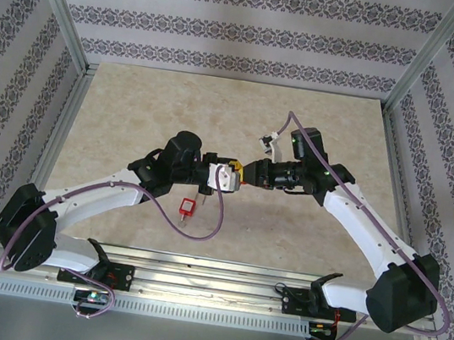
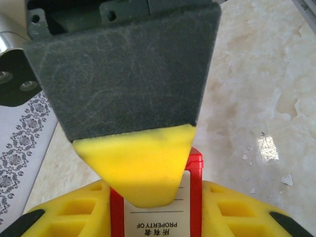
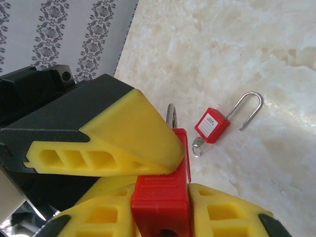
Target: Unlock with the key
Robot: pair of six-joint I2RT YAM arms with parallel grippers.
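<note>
A red padlock (image 3: 160, 197) is held in mid-air between both arms above the table's middle. My left gripper (image 2: 155, 217) is shut on its narrow sides, and its white label (image 2: 158, 224) faces that camera. My right gripper (image 3: 163, 212) is shut on its broad faces, one right finger (image 2: 143, 168) lying over the label. The dark keyhole (image 3: 164, 233) in its underside looks empty, and its steel shackle (image 3: 171, 116) points away. In the top view, the left gripper (image 1: 233, 178) and the right gripper (image 1: 252, 175) meet tip to tip. A small silver key (image 3: 197, 146) sticks out of a second padlock on the table.
The second red padlock (image 3: 212, 125) lies flat on the marble table (image 3: 237, 59) with its shackle (image 3: 249, 109) swung open; from above this second padlock (image 1: 186, 208) lies just in front of the left gripper. Patterned walls (image 1: 231, 25) and metal posts enclose the table.
</note>
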